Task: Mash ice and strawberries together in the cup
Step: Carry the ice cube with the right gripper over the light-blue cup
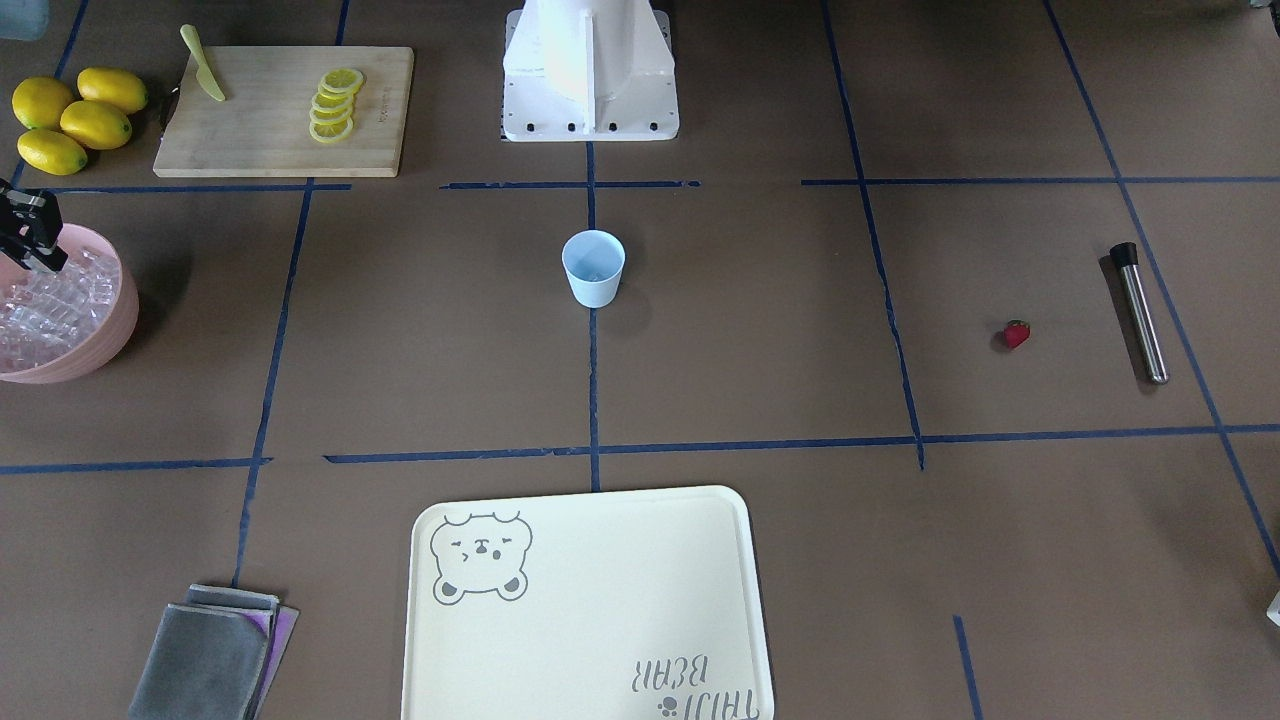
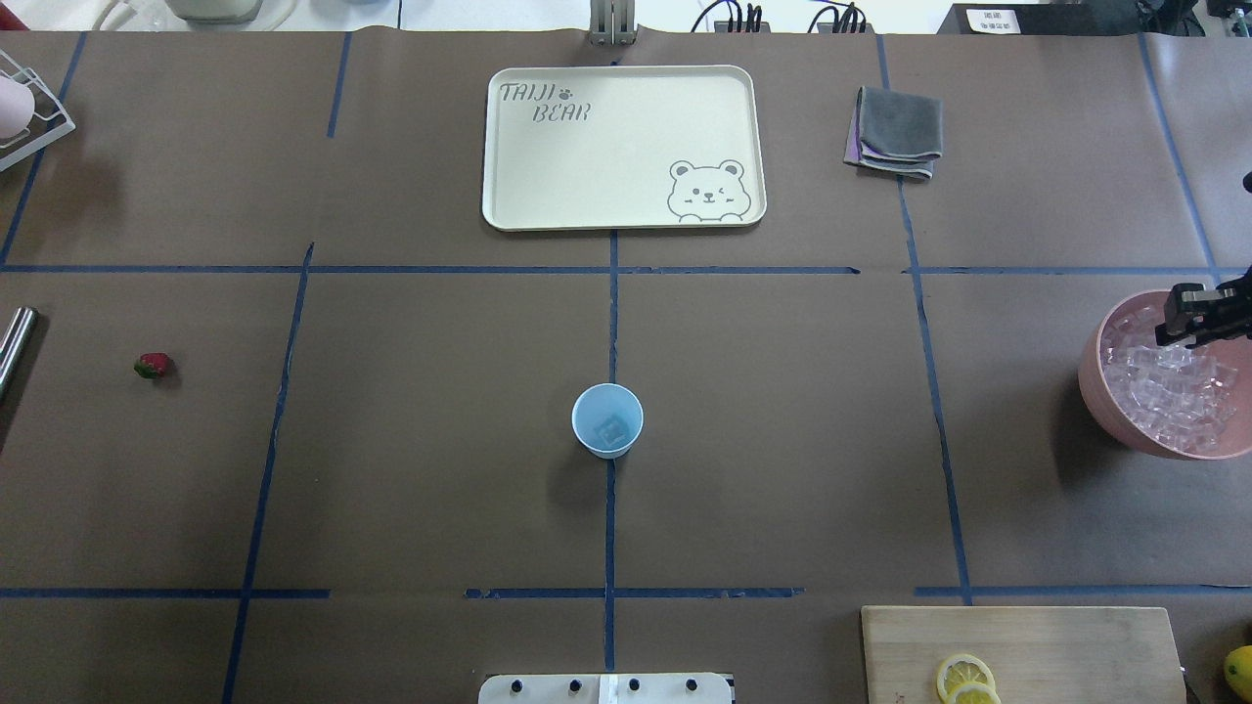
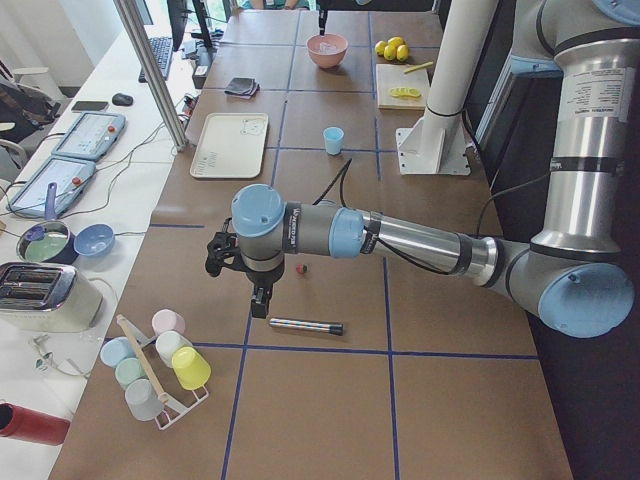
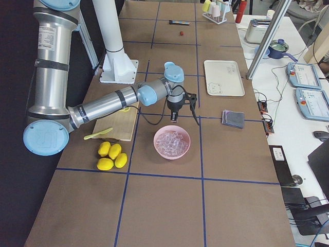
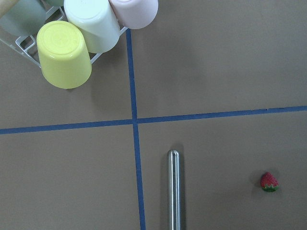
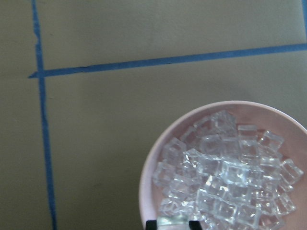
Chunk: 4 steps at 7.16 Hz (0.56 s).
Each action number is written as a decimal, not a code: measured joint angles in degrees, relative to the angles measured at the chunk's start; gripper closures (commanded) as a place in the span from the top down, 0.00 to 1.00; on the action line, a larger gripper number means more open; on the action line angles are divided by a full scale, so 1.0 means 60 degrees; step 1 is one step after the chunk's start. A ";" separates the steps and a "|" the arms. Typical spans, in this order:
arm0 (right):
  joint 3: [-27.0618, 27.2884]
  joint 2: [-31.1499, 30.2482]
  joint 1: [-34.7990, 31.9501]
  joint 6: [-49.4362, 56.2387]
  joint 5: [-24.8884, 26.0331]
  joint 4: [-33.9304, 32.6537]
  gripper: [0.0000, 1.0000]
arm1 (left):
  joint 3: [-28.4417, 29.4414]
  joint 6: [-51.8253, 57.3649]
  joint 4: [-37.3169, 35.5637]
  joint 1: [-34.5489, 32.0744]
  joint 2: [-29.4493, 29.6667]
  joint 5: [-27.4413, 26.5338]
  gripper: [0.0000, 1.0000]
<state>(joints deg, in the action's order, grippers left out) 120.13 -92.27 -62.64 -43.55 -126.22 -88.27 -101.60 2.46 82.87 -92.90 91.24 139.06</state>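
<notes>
Early: cup (image 2: 607, 420) mid-table holds maybe one ice cube (image 2: 612, 427), right gripper (image 6: 172, 223) looks clamped on another over the right-edge pink bowl (image 2: 1095, 381), strawberry (image 2: 153, 366) lies near the table's left edge, left gripper (image 3: 259, 305) jaws can't tell, no mashing yet.

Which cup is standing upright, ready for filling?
The pale blue cup at the table's centre; the others sit upended on the rack.

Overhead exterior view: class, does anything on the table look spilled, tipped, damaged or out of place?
Nothing stands out. The cup stands upright at the centre, the ice is heaped inside the pink bowl with none spilled, and the strawberry lies whole on the table beside the steel muddler.
</notes>
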 measured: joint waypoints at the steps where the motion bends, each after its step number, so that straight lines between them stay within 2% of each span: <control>1: 0.0098 0.1080 0.0480 -0.0154 0.0139 -0.0920 0.00 | 0.0003 0.0000 -0.0007 0.0000 -0.0001 0.0006 1.00; 3: -0.0057 0.3673 0.2089 -0.1112 0.0882 -0.2972 0.00 | 0.0045 0.0000 -0.0012 0.0000 -0.0008 0.0011 1.00; 4: -0.0434 0.4817 0.2895 -0.1744 0.1301 -0.3492 0.00 | 0.0080 -0.0014 -0.0009 0.0000 -0.0002 0.0005 1.00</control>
<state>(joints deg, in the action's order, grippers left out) 117.53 -63.37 -45.27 -54.02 -118.42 -109.22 -101.12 2.37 82.81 -92.90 91.23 139.09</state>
